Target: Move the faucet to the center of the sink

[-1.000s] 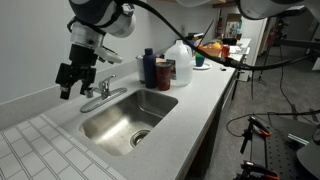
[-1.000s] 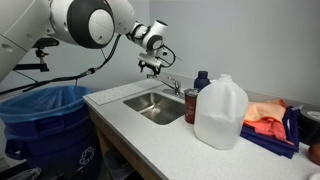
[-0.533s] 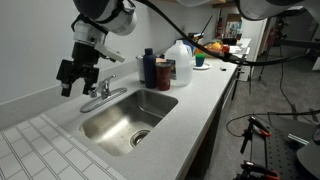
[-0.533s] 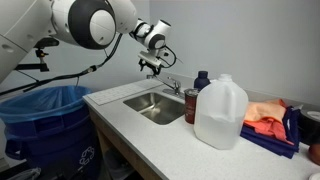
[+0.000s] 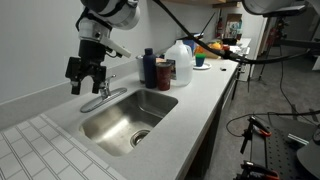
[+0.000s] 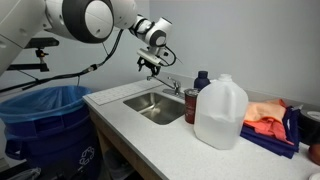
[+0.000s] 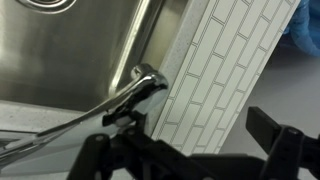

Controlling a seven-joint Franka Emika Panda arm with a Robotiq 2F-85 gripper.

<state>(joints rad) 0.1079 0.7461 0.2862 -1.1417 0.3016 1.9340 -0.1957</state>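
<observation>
The chrome faucet point(image 5: 101, 98) stands at the back edge of the stainless steel sink point(image 5: 120, 122), its long spout turned toward the basin's side edge. Both show in the other exterior view too, faucet point(image 6: 172, 87) and sink point(image 6: 153, 106). My gripper point(image 5: 85, 88) hangs open and empty at the free end of the faucet's spout, also seen in an exterior view point(image 6: 150, 70). In the wrist view the faucet point(image 7: 140, 84) lies over the sink wall point(image 7: 80, 50), and the gripper point(image 7: 190, 150) has its dark fingers spread wide with nothing between them.
A dark blue bottle point(image 5: 149, 68), a red can point(image 5: 163, 72) and a white jug point(image 5: 180, 60) stand on the countertop beside the sink. A plain white wall point(image 7: 225, 70) runs behind the faucet. A blue bin point(image 6: 45, 115) stands beside the counter.
My gripper has shifted sideways along the back wall, closer over the faucet. The faucet itself has not moved.
</observation>
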